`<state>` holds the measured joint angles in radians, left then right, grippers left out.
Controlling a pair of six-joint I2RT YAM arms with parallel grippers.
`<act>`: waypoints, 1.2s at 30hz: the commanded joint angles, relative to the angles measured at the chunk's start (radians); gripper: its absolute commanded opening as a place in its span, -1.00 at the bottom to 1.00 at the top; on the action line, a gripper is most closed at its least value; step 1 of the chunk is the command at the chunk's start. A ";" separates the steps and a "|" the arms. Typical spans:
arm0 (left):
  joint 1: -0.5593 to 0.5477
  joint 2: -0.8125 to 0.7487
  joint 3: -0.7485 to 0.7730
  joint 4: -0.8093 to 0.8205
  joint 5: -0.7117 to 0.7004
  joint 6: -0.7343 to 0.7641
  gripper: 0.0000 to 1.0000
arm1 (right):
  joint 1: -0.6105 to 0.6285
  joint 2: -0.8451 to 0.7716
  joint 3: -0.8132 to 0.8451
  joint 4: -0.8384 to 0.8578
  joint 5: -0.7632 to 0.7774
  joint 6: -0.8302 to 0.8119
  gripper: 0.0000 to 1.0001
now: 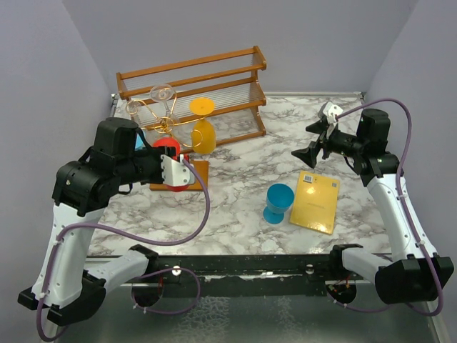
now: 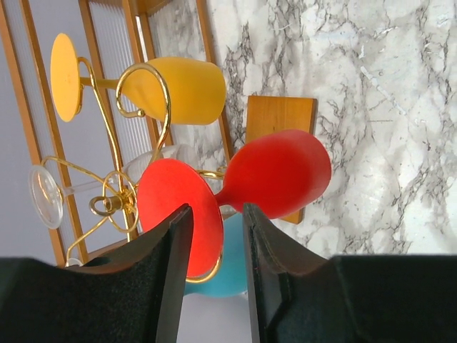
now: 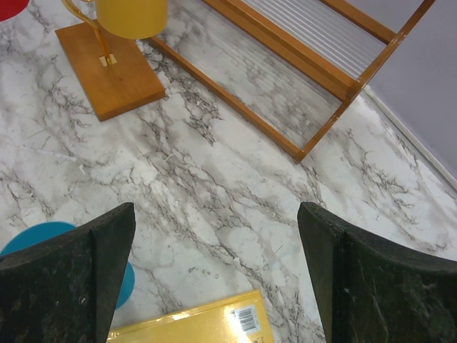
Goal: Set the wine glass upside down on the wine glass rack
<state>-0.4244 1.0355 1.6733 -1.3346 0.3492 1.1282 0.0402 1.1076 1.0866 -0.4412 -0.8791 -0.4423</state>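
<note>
Red wine glass hangs upside down on the gold rack. Left jaws sit slightly apart right at its foot, not pinching it. Right jaws wide open, empty, over the tabletop.

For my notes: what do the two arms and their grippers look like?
The left arm and right arm have white links, bulky black joint housings and a loose purple cable each. The left gripper and right gripper carry flat, tapering black fingers.
</note>
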 commanded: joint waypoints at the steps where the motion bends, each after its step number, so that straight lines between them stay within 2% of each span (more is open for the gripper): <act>1: 0.006 -0.020 0.006 0.003 0.078 -0.025 -0.21 | 0.004 0.010 0.012 0.006 0.028 -0.015 0.91; 4: 0.006 -0.026 0.015 0.039 0.091 -0.070 -0.06 | 0.004 0.023 0.046 -0.030 0.025 -0.028 0.91; 8: 0.006 -0.034 0.015 0.157 0.074 -0.202 0.27 | 0.006 0.056 0.110 -0.107 -0.007 -0.049 0.91; 12: 0.006 -0.046 -0.009 0.337 -0.011 -0.425 0.70 | 0.034 0.083 0.162 -0.226 -0.020 -0.100 0.91; 14: 0.006 -0.048 -0.026 0.420 -0.058 -0.516 0.85 | 0.075 0.089 0.176 -0.290 0.019 -0.141 0.90; 18: 0.016 -0.040 -0.035 0.514 -0.159 -0.616 0.96 | 0.177 0.092 0.183 -0.439 0.156 -0.215 0.86; 24: 0.019 -0.040 -0.034 0.558 -0.281 -0.635 0.98 | 0.280 0.103 0.171 -0.591 0.316 -0.234 0.74; 29: 0.019 -0.038 -0.034 0.563 -0.307 -0.624 0.98 | 0.377 0.124 0.144 -0.625 0.444 -0.216 0.58; 36: 0.019 -0.035 -0.036 0.559 -0.303 -0.611 0.98 | 0.445 0.189 0.158 -0.638 0.527 -0.202 0.31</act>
<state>-0.4114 1.0035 1.6413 -0.8005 0.0776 0.5251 0.4500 1.2594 1.2369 -1.0470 -0.4568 -0.6518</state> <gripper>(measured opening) 0.988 0.696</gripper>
